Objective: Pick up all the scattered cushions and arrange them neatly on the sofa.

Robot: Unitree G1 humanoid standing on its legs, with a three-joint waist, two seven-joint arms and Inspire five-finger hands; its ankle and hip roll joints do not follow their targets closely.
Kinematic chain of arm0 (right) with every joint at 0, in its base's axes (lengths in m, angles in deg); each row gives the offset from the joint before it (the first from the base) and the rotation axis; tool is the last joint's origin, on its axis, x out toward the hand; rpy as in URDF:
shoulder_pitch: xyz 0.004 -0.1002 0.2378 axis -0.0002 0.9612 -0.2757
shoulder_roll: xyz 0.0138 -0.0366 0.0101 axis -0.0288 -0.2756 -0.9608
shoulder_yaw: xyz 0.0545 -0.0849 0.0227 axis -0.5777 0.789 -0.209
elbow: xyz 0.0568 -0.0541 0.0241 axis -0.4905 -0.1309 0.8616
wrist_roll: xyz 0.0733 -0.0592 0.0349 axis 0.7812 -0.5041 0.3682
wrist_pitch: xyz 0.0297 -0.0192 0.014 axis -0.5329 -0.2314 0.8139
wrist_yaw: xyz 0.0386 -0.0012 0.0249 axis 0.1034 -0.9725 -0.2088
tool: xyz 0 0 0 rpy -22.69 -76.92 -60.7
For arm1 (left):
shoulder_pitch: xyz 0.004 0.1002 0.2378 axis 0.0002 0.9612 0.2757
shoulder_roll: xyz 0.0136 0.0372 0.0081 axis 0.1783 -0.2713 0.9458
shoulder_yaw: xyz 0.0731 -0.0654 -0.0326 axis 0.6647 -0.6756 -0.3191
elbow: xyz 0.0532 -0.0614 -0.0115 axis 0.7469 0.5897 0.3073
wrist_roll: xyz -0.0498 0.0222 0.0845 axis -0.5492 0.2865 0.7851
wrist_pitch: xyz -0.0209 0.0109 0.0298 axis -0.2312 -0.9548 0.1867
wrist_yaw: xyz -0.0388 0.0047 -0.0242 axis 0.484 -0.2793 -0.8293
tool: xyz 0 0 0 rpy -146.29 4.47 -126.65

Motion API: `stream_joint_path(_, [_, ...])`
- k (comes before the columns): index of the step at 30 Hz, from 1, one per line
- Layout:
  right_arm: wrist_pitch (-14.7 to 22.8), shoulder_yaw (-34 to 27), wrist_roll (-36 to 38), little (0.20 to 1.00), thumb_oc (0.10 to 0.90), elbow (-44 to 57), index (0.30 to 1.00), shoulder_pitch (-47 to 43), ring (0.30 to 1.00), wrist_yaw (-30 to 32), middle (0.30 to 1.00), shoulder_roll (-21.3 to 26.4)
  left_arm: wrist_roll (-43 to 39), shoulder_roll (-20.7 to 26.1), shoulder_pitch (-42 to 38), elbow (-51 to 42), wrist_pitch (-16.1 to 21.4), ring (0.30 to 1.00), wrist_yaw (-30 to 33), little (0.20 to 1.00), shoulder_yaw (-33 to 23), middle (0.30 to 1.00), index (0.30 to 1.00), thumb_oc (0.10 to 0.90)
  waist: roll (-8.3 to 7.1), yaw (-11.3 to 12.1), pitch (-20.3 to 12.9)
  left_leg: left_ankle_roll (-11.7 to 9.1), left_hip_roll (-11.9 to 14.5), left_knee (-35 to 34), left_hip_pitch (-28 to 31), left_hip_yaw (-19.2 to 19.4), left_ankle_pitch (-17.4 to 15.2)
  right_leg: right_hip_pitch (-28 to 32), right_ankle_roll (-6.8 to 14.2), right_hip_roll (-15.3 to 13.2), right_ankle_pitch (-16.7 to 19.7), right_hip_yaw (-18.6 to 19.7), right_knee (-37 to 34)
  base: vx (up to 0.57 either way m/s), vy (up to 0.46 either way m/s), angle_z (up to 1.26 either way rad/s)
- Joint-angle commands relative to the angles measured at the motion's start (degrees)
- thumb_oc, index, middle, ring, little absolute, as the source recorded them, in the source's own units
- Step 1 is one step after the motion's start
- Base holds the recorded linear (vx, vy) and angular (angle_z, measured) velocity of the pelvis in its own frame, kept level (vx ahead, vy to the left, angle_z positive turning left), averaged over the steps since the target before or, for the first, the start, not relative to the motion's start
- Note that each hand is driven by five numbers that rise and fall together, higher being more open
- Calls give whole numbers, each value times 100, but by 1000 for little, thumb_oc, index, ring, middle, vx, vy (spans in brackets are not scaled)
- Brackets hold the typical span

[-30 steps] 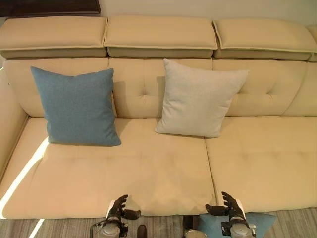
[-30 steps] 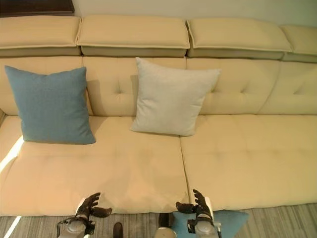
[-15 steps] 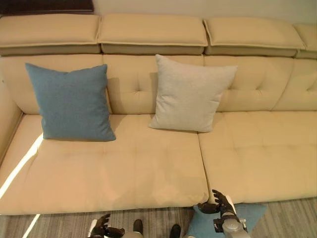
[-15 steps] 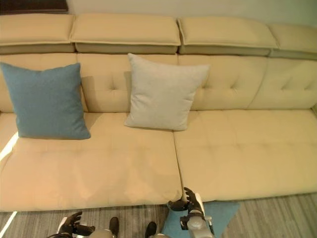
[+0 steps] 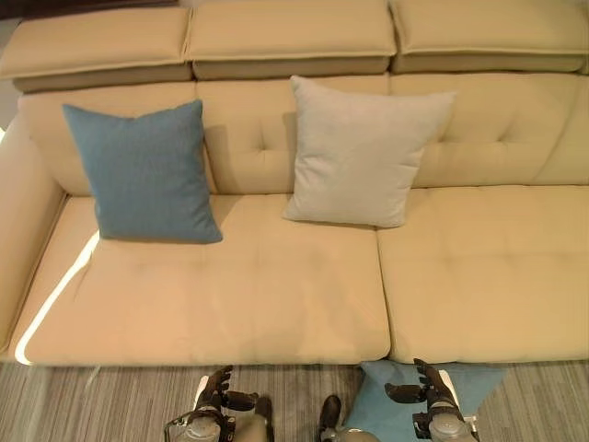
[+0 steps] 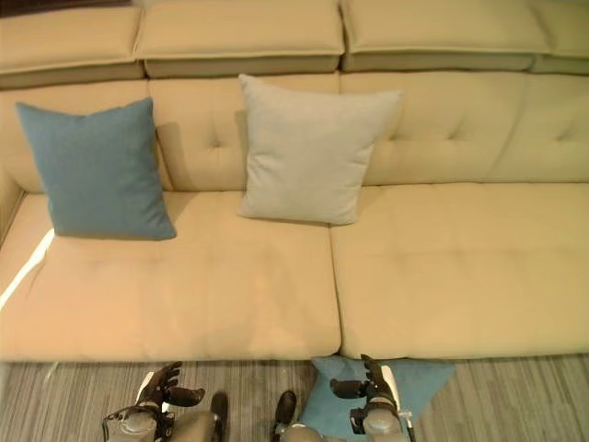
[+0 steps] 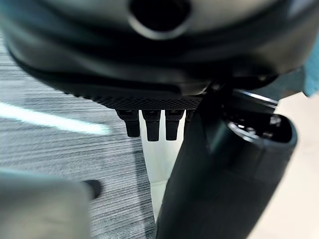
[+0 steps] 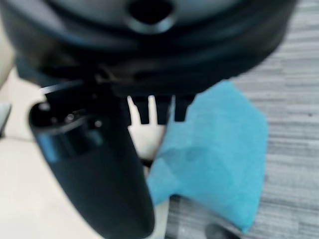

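Your view has pulled back since a second ago: floor cushion (image 5: 474, 385) now clearer, lying against sofa (image 5: 479, 276) front. Right robot hand (image 5: 427, 394) over it, released; left robot hand (image 5: 217, 396) released, idle. Reach down next

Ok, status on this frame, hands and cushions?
Both hands, left hand, right hand, open, empty. Light blue cushion on floor by right hand. Two cushions already on sofa.

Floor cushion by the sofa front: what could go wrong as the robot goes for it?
The blue floor cushion lies tight against the sofa front, so the right hand, open above it, may catch only a corner and drag it. Placing it could topple the grey cushion or the blue cushion, which merely lean on the backrest.
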Motion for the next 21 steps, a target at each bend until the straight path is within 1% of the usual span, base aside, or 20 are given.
stream_joint_path(1, [236,-116,197,900,800,27,900,-68,900,113,900,13,113,45,120,-143,111,900,121,900,126,900,900,800,-40,150,-343,331,-279,-777,728,-354,-546,-682,804,-6,253,306,98,-202,116,25])
stream_joint_path(2, [231,-106,201,900,800,-31,900,-110,900,103,900,-6,115,83,56,-166,105,900,131,900,134,900,900,800,-97,124,-294,406,-387,-951,727,-475,-645,-788,868,-67,415,339,106,-203,117,28])
stream_joint_path(3, [232,-106,201,900,800,-33,900,-114,900,103,900,-7,114,85,54,-166,105,900,130,900,133,900,900,800,-99,122,-292,408,-389,-954,728,-476,-642,-787,870,-69,417,337,105,-305,182,31])
stream_joint_path(4, [206,-56,152,900,800,-127,900,-195,900,118,900,-13,124,121,4,-161,127,900,154,900,128,900,900,800,-146,139,-221,489,-492,-1042,694,-535,-650,-928,970,-122,605,410,63,-286,169,20])
stream_joint_path(5, [199,0,90,900,800,-165,900,-243,900,119,900,-24,111,144,-8,-149,162,900,191,900,113,900,900,800,-193,168,-162,515,-569,-1047,648,-597,-622,-1019,1049,-162,740,466,16,-287,169,15])
stream_joint_path(6, [200,0,89,900,800,-167,900,-247,900,119,900,-26,111,145,-10,-148,163,900,191,900,111,900,900,800,-197,170,-163,517,-572,-1047,644,-594,-619,-1023,1050,-164,745,469,13,-270,140,-1])
stream_joint_path(7, [149,53,16,900,800,-163,900,-301,900,93,900,-44,128,189,4,-109,150,900,184,900,39,900,900,800,-231,197,-115,553,-607,-1122,577,-584,-564,-1103,1129,-190,804,521,-59,-154,73,-5])
stream_joint_path(8, [149,54,15,900,800,-163,900,-303,900,94,900,-45,129,189,3,-108,150,900,184,900,38,900,900,800,-233,202,-115,554,-608,-1126,578,-579,-561,-1105,1129,-190,807,527,-59,-240,100,-17])
stream_joint_path(9, [120,93,-33,900,800,-177,900,-348,900,78,900,-70,163,219,12,-40,144,900,189,900,-1,900,900,800,-241,223,-69,575,-602,-1134,532,-553,-513,-1193,1181,-222,841,560,-36,-297,57,-21])
stream_joint_path(10, [77,170,-105,900,800,-257,900,-435,900,43,900,-107,216,283,4,76,128,900,211,900,-34,900,900,800,-231,227,32,637,-561,-1111,395,-526,-397,-1348,1251,-229,755,736,174,-297,57,-41])
stream_joint_path(11, [78,170,-105,900,800,-259,900,-438,900,43,900,-107,216,283,1,78,129,900,211,900,-35,900,900,800,-235,235,30,637,-563,-1109,390,-516,-399,-1362,1251,-229,748,747,189,-351,59,-54])
stream_joint_path(12, [69,191,-96,900,800,-299,900,-467,900,34,900,-113,262,315,-20,160,104,900,223,900,-57,900,900,800,-226,266,97,691,-539,-1058,292,-478,-340,-1330,1230,-195,575,924,520,-329,84,-50])
stream_joint_path(13, [65,200,-94,900,800,-387,900,-443,900,2,900,-106,283,341,22,248,75,900,226,900,-109,900,900,800,-191,338,82,759,-514,-1049,182,-397,-226,-1181,1122,-186,312,1021,964,-471,119,-43])
stream_joint_path(14, [64,186,-87,900,800,-553,900,-390,900,-20,900,-109,269,341,98,331,53,900,189,900,-170,900,900,800,-120,433,-21,811,-436,-1146,116,-377,-87,-967,1004,-118,-59,1086,1436,-332,89,-48])
stream_joint_path(15, [64,185,-87,900,800,-554,900,-391,900,-20,900,-110,269,342,96,332,53,900,189,900,-170,900,900,800,-124,429,-33,811,-439,-1150,100,-380,-74,-981,1004,-122,-49,1084,1429,-195,41,-54])
stream_joint_path(17, [43,162,-49,900,800,-756,900,-290,900,-112,900,-192,229,380,162,379,14,900,135,900,-258,900,900,800,-110,582,-274,807,-391,-1276,-64,-377,128,-488,960,17,-437,1281,1710,-153,-26,-14])
stream_joint_path(18, [43,162,-49,900,800,-755,900,-288,900,-112,900,-193,228,381,164,379,14,900,135,900,-258,900,900,800,-112,584,-272,807,-393,-1276,-59,-374,126,-483,960,16,-440,1283,1711,-253,-114,17])
stream_joint_path(19, [50,168,-11,900,800,-817,900,-279,900,-152,900,-245,163,411,164,405,-1,900,121,900,-339,900,900,800,-142,730,-402,779,-360,-1331,-242,-303,268,-143,978,33,-553,1259,1648,-149,-83,9])
stream_joint_path(20, [50,169,-11,900,800,-818,900,-278,900,-152,900,-247,163,413,165,405,-1,900,121,900,-339,900,900,800,-148,731,-396,780,-366,-1330,-234,-300,265,-137,980,26,-563,1261,1656,-263,-135,-5])
stream_joint_path(21, [48,172,0,900,800,-849,900,-291,900,-143,900,-261,123,438,154,396,8,900,134,900,-361,900,900,800,-169,828,-437,749,-346,-1320,-387,-229,351,-1,1024,-23,-494,1196,1596,-214,-119,-15])
